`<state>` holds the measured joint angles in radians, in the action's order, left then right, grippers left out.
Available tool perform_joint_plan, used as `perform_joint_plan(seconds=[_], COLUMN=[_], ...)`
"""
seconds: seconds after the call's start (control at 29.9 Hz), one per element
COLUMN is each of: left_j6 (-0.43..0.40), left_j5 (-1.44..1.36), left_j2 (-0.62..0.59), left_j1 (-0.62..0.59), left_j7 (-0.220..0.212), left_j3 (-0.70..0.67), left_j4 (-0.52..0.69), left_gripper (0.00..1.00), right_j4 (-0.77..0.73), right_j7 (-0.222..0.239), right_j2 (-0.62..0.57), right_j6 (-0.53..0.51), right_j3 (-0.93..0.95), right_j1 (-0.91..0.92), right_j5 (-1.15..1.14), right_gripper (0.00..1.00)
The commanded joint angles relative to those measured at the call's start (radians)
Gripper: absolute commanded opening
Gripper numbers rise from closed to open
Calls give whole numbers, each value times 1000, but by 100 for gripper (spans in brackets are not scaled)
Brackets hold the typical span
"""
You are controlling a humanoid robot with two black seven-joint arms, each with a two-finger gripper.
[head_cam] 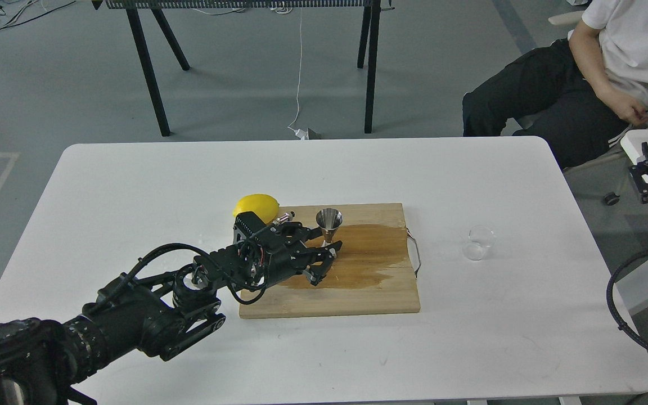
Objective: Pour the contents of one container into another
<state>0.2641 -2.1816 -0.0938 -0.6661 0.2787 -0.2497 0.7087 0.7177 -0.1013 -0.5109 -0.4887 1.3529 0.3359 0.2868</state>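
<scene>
Shiny hourglass jigger (329, 224) upright on wet wooden board (352, 264); left tool (324, 261) open at its 7 o'clock; clear cup (478, 243) on desk (133, 197), 3 o'clock, well apart; lemon (257, 206) at 9 o'clock.

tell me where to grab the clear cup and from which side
Grip the clear cup across its straight side wall, about mid-height, coming in level from the right. It stands upright and alone on the white table, right of the cutting board, so that side is free. The left tool is open beside the jigger.
</scene>
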Motion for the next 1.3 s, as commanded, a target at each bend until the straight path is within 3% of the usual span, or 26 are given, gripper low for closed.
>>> perform_joint_plan(seconds=[0.0,0.03,0.33,0.47,0.6,0.77,0.87,0.97,1.1,1.17,1.27], left_j6=[27,46,113,139,139,139,135,119,72,11,-104], left_j5=[0,0,0,0,0,0,0,283,608,776,1046], left_j2=[-11,-11,-98,-204,-371,-538,-578,-592,-615,-616,-615], left_j1=[3,5,19,48,105,152,154,142,74,36,-4], left_j7=[14,14,14,14,17,99,167,210,210,210,210], left_j3=[6,7,9,0,-16,-66,-106,-118,-134,-149,-218], left_j4=[20,20,38,145,328,451,446,442,440,437,396], left_gripper=[71,76,80,80,81,78,68,69,73,76,89], right_j4=[0,0,3,2,3,3,3,0,3,11,25], right_j7=[0,0,0,0,-1,-1,9,11,25,31,32], right_j2=[-1,0,0,-1,-4,-40,-63,-66,-54,-51,-52], right_j6=[0,0,0,0,0,0,0,0,0,0,0], right_j3=[2,0,2,3,5,5,3,2,-14,-18,-17], right_j1=[2,2,2,0,-2,5,-5,-23,-41,-55,-100], right_j5=[0,0,0,0,2,0,0,0,2,9,24], right_gripper=[100,100,100,100,100,100,100,100,100,100,100])
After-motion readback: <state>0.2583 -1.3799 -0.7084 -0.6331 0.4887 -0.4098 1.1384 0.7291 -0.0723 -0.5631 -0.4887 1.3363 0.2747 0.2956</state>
